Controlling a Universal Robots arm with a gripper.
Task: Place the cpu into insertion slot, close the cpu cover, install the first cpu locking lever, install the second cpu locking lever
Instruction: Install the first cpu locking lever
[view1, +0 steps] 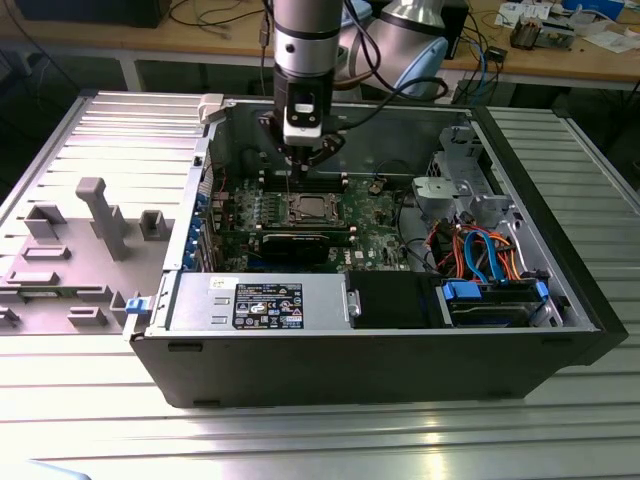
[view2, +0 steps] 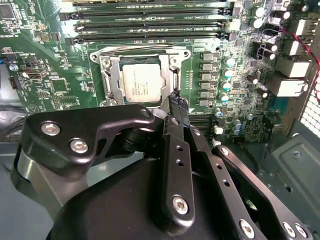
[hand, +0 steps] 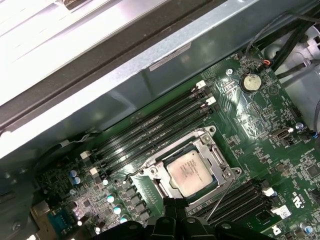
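At the exterior view's left I see a grey moulded tray (view1: 90, 235) on the ribbed metal table (view1: 300, 445). At centre, inside the open computer case (view1: 380, 350), the cpu (view1: 305, 209) sits in the insertion slot (view1: 290, 200), with the cpu cover (view2: 111, 84) flat around it. My gripper (view1: 299, 168) hangs just above, fingers (view2: 173, 107) pressed together.

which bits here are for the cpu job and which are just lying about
For the job: cpu, cover framing it, thin lever, claw beside the cover.
Just there: memory slots, coin battery, power supply, blue cables.
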